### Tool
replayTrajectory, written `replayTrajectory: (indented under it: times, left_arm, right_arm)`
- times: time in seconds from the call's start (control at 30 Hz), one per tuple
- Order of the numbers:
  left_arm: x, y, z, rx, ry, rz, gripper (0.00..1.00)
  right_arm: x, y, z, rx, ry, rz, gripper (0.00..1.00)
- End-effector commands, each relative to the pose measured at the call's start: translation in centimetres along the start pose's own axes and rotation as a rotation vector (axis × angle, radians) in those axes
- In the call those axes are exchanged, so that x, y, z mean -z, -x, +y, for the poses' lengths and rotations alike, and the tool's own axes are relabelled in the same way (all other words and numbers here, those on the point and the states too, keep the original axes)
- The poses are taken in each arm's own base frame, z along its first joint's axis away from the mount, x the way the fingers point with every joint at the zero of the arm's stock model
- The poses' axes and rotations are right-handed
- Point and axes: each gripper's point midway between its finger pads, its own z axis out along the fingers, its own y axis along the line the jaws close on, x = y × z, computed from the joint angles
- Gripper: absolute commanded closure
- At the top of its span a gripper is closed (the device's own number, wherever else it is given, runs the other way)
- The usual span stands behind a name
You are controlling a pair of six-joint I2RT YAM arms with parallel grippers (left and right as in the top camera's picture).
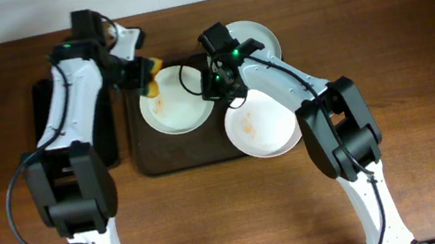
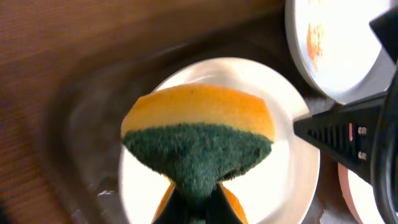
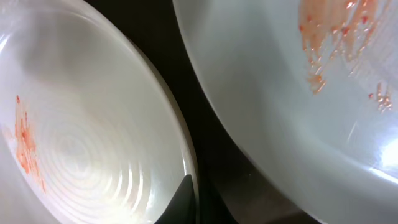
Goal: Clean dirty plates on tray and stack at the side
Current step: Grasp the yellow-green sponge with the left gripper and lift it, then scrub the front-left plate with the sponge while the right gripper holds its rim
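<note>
The dark brown tray (image 1: 150, 159) holds two smeared white plates: the left plate (image 1: 177, 107) and the front-right plate (image 1: 265, 127). A bluish-white plate (image 1: 263, 35) lies behind them, at the tray's back right corner. My left gripper (image 1: 139, 71) is shut on a yellow-and-green sponge (image 1: 152, 72) over the left plate's back rim. In the left wrist view the sponge (image 2: 199, 137) hangs over that plate (image 2: 292, 186) from my left gripper (image 2: 198, 208). My right gripper (image 1: 216, 84) pinches the left plate's right rim. In the right wrist view its finger (image 3: 188, 199) lies on that rim (image 3: 81, 149), with the other smeared plate (image 3: 311, 106) beside it.
A smaller black tray (image 1: 40, 108) lies left of the brown tray, under my left arm. The rest is bare wooden table (image 1: 243, 216). My two arms meet close together over the back of the brown tray.
</note>
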Motion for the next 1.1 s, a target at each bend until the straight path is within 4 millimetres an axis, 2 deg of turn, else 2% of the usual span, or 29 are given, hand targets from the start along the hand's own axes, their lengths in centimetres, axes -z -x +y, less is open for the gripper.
replayTrajectory:
  times: [0.0,0.1,0.17,0.3,0.37,0.4,0.47,0.57,0.6,0.63,0.67,0.7,0.73,0.8,0.87,0.93,1.0,1.07]
  left_arm:
    - [-2.9,-1.6,0.1,-0.012,0.000,0.025,0.99]
    - [-5.1,-3.5,2.2,0.014,0.086,0.093,0.99]
    - [-6.3,-4.3,2.0,0.019,0.067,0.119,0.99]
    - [-8.3,-6.3,-0.5,0.011,-0.002,0.189,0.99]
    - [-8.5,-7.9,-1.5,0.028,-0.020,0.247,0.99]
    - [-8.4,-8.5,-2.7,0.059,-0.073,0.273,0.99]
    - [-8.2,-7.9,-3.9,0.072,-0.157,0.244,0.99]
    - [-8.3,-5.7,-2.1,0.070,-0.131,0.142,0.99]
    - [-8.5,-4.3,-0.2,0.086,-0.061,0.085,0.99]
    - [-8.5,-3.8,0.7,0.091,-0.017,0.064,0.99]
    - [-8.5,-2.6,3.1,0.093,0.111,0.014,0.99]
    - [-8.3,-1.9,4.7,0.094,0.202,-0.015,0.99]
    - [-8.1,-1.4,5.7,0.089,0.275,-0.033,0.99]
    - [-8.0,-1.6,6.2,0.085,0.327,-0.020,0.99]
    - [-8.2,-3.3,5.5,0.096,0.311,0.051,0.99]
    - [-8.3,-7.1,3.3,0.132,0.222,0.207,0.99]
    - [-7.9,-9.5,-1.0,0.176,-0.001,0.311,0.99]
    - [-7.2,-9.8,-5.2,0.196,-0.242,0.324,0.99]
  right_arm:
    - [-0.5,-0.3,0.1,0.001,0.007,0.016,0.96]
    - [-0.5,-0.2,0.1,0.000,0.008,0.015,0.96]
    - [-0.5,-0.2,0.1,0.001,0.009,0.014,0.96]
    - [-0.5,-0.2,0.1,0.001,0.011,0.015,0.96]
    - [-0.5,-0.2,0.1,0.001,0.011,0.015,0.96]
    - [-0.5,-0.3,0.1,0.001,0.010,0.016,0.96]
    - [-0.5,-0.3,0.1,0.001,0.011,0.017,0.96]
    - [-0.5,-0.4,0.4,0.001,0.023,0.025,0.96]
    - [-0.5,-0.4,0.4,0.001,0.023,0.025,0.96]
    - [-0.5,-0.4,0.4,0.001,0.023,0.025,0.96]
    - [-0.5,-0.4,0.4,0.001,0.023,0.025,0.96]
    - [-0.5,-0.4,0.4,0.001,0.023,0.024,0.96]
    - [-0.5,-0.4,0.4,0.001,0.023,0.024,0.96]
    - [-0.5,-0.4,0.4,0.001,0.023,0.024,0.96]
    - [-0.5,-0.3,0.4,0.001,0.024,0.023,0.96]
    - [-0.5,-0.4,0.4,0.001,0.024,0.024,0.96]
    - [-0.5,-0.4,0.4,0.002,0.025,0.026,0.96]
    - [-0.5,-0.5,0.5,0.002,0.030,0.029,0.96]
